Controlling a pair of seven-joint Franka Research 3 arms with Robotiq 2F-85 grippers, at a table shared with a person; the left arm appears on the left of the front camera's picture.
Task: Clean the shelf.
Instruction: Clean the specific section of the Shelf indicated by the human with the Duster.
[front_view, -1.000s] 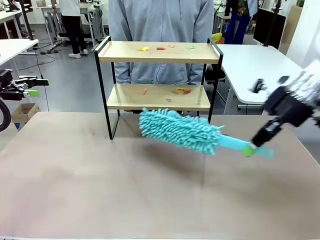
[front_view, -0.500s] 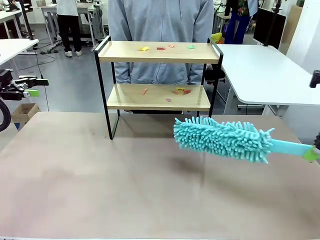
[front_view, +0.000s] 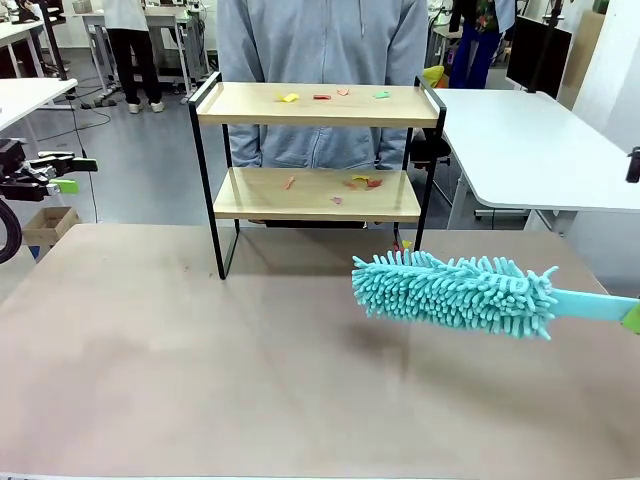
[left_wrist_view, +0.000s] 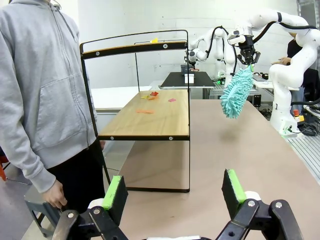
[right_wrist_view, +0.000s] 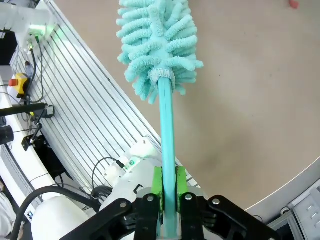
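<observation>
Black with green pads, left claw (left_wrist_view: 174, 189) spread wide, gripping nothing, well left of shelf (front_view: 250, 102). Light wood boards in thin black metal frame, standing at far middle of beige desk (front_view: 200, 350); small coloured scraps (front_view: 322, 97) on both tiers. Fluffy turquoise duster (front_view: 455, 292) hovering right-front of shelf, apart. Right claw (right_wrist_view: 168, 182) clamped tight on flat plastic handle (right_wrist_view: 166, 130).
</observation>
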